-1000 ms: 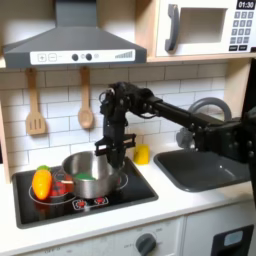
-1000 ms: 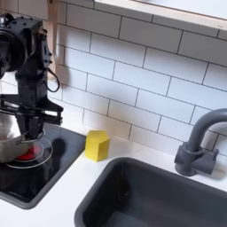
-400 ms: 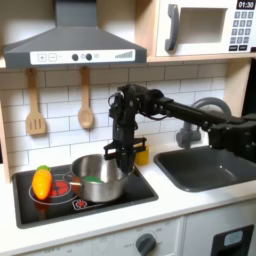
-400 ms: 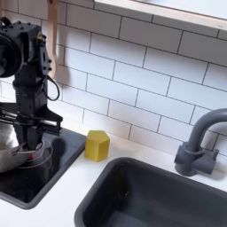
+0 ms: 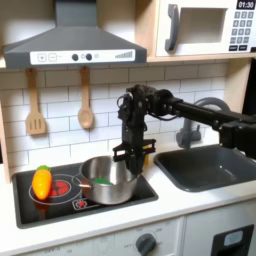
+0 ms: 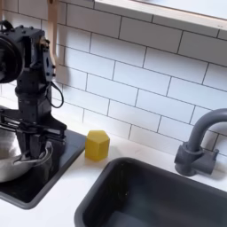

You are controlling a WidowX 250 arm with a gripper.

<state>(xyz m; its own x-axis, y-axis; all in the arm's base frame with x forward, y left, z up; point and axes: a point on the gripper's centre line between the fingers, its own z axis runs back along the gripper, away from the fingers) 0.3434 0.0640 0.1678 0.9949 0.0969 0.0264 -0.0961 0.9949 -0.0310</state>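
- Seemingly, in the first exterior view, the gripper had closed on the right rim of the steel pot, which sat on the black stovetop beside an orange toy vegetable.
- Likewise, in the second exterior view, the gripper pinched that rim, with the pot looking rigid, slick and light, so the thin rim seemed the best hold; a yellow block stood nearby.

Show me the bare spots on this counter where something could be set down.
The sink basin is bare, as is the front of the counter strip between stove and sink. The stove's front edge has slim room. It is crowded on the stove: the pot with the gripper at its rim, and an orange vegetable on the first exterior view's left; a yellow block stands at the back of the counter strip.
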